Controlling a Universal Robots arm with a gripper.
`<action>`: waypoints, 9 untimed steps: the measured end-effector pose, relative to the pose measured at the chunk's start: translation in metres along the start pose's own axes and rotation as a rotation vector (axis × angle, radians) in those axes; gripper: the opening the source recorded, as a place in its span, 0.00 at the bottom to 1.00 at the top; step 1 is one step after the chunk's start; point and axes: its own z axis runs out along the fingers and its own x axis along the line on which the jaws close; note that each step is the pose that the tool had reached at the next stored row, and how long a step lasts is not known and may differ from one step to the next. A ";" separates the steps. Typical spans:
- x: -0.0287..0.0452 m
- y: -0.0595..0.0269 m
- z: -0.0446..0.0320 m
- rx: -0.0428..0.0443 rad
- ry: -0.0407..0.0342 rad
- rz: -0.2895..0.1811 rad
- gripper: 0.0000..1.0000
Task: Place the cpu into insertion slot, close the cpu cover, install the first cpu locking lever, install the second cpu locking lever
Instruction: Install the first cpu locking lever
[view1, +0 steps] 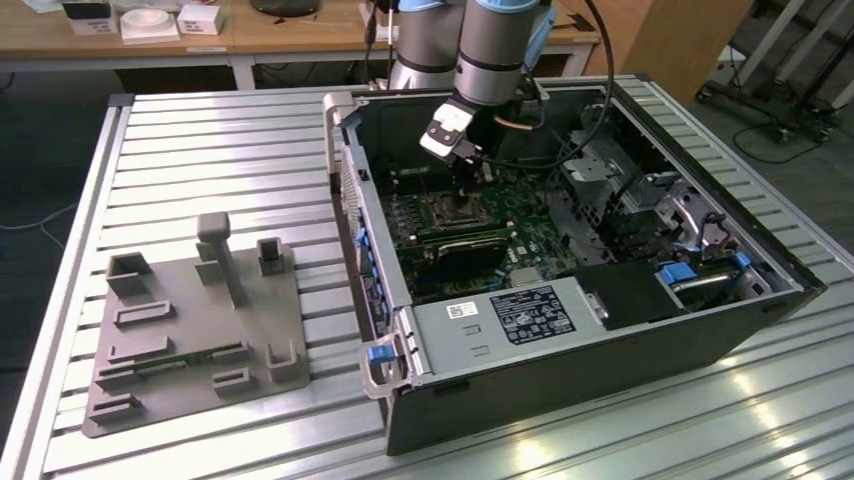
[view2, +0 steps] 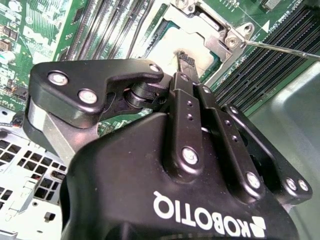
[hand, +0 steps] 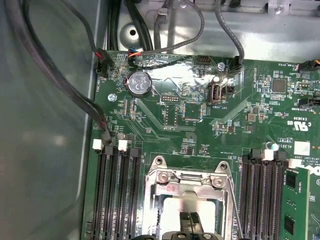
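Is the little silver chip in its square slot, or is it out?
In. The cpu lies flat, its silver-grey top showing through the window of the cpu cover.

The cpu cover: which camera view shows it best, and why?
The first wrist view: the cpu cover shows most of its frame and window. In the second wrist view the gripper hides all but one end. In the exterior view it is a small patch under the gripper.
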 end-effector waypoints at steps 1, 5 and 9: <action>-0.0001 0.0000 0.0000 0.0000 0.0000 0.000 0.10; -0.0002 0.0000 0.0000 0.0000 0.0000 0.000 0.10; -0.0004 0.0001 -0.0050 -0.0002 0.0001 -0.003 0.10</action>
